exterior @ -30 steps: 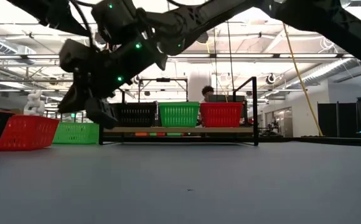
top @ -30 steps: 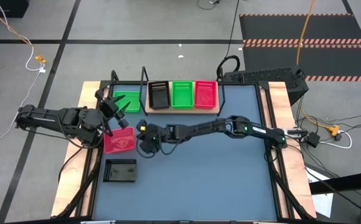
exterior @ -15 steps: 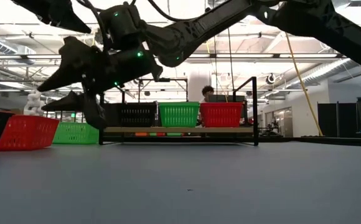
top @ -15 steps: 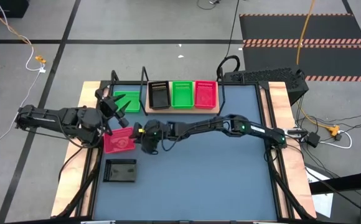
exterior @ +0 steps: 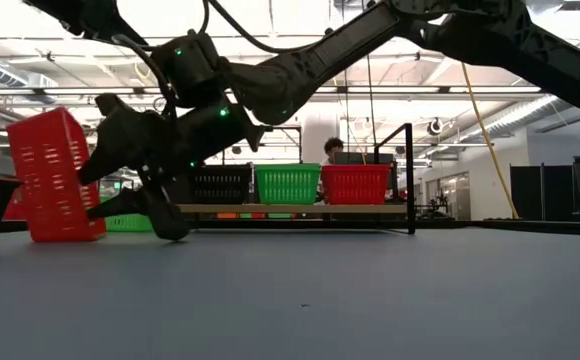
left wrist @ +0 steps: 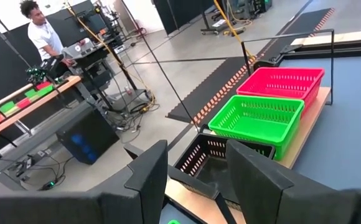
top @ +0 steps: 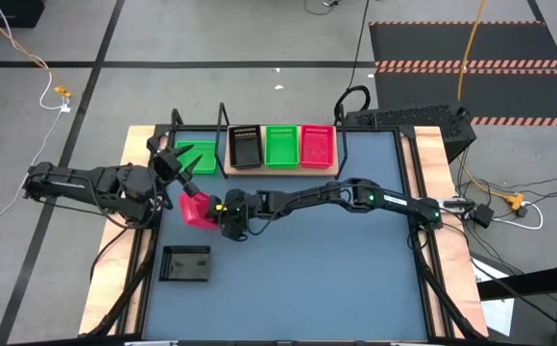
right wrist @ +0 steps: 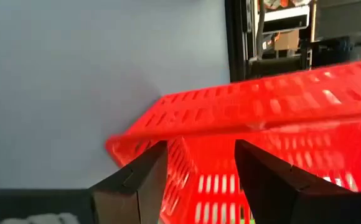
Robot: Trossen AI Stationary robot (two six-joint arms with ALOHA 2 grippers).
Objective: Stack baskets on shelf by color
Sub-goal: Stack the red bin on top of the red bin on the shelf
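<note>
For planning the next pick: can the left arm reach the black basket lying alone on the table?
Probably yes: the black basket lies uncovered on the left gripper's side, its jaws open and empty.

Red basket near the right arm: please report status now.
Right gripper fingers open at red basket, which is tipped on its side. Left gripper open, waiting beside shelf. Nothing blocking.

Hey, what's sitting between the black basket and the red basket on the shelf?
A green basket sits between them on the shelf, clearest in the high view.
</note>
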